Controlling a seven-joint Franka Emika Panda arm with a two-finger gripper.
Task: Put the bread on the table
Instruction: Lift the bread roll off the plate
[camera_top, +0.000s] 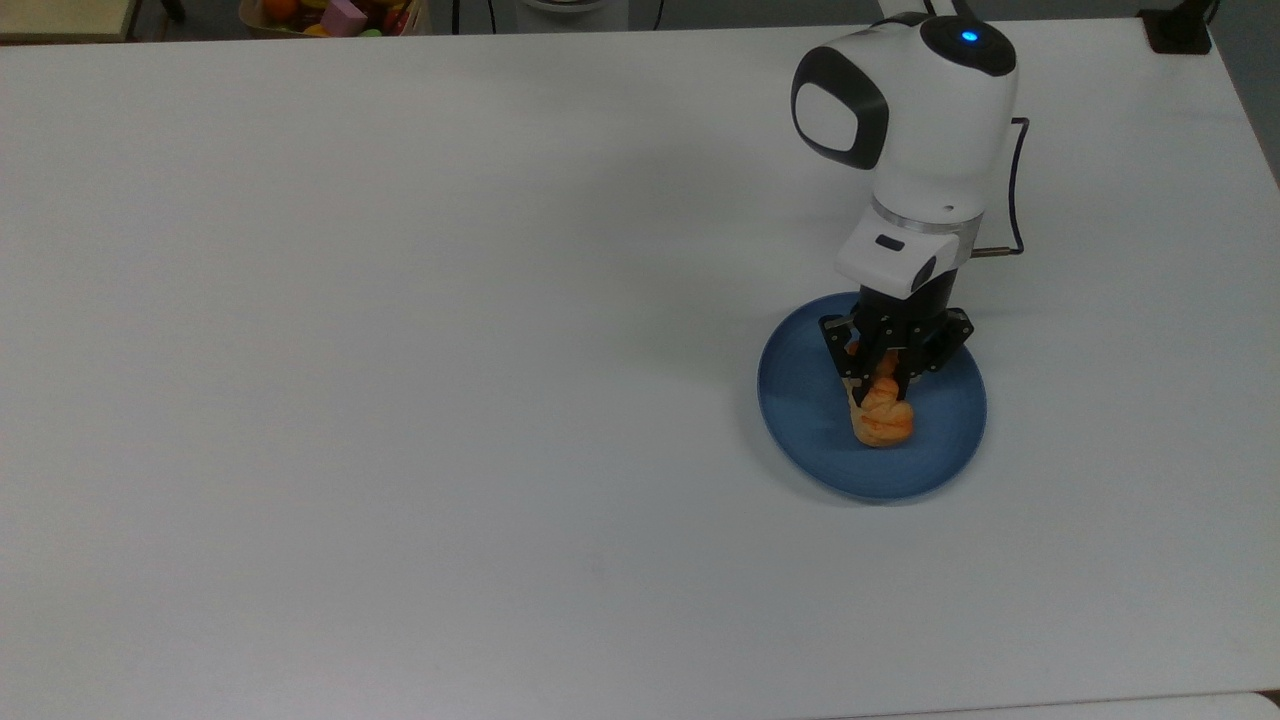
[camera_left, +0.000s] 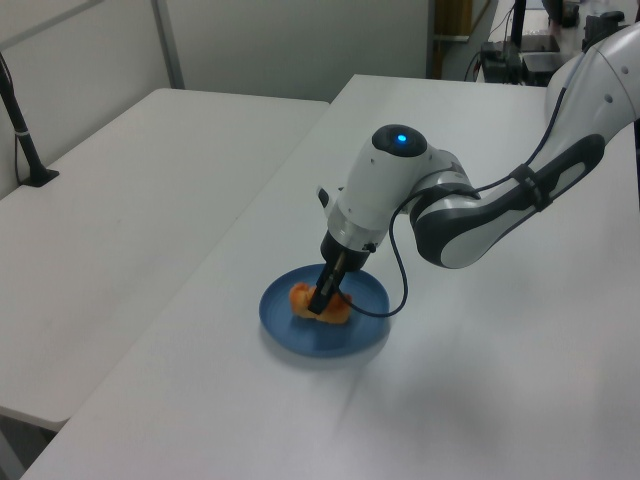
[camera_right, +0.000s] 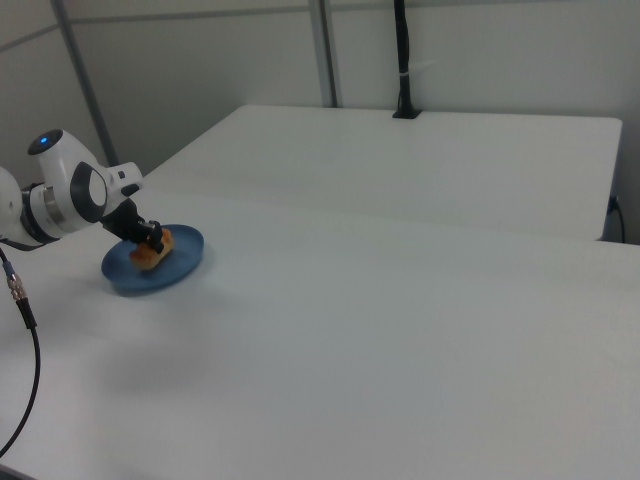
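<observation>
Claw (camera_top: 880, 378) is gripping bread (camera_top: 882, 418) at its upper end (top view), fingers pinching w/ roll squeezed. Bread is sitting over blue plate (camera_top: 800, 385) on white surface (camera_top: 400, 350).

Arm angled down, gripper (camera_top: 878, 385) fingers closed on the bread, wrist tilted.

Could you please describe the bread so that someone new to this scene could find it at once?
On the white table, find the round blue plate below the robot arm, toward the top view's right. The bread lies on it, pinched by the black pincer: a small golden-orange roll, the only warm-coloured thing there.
</observation>
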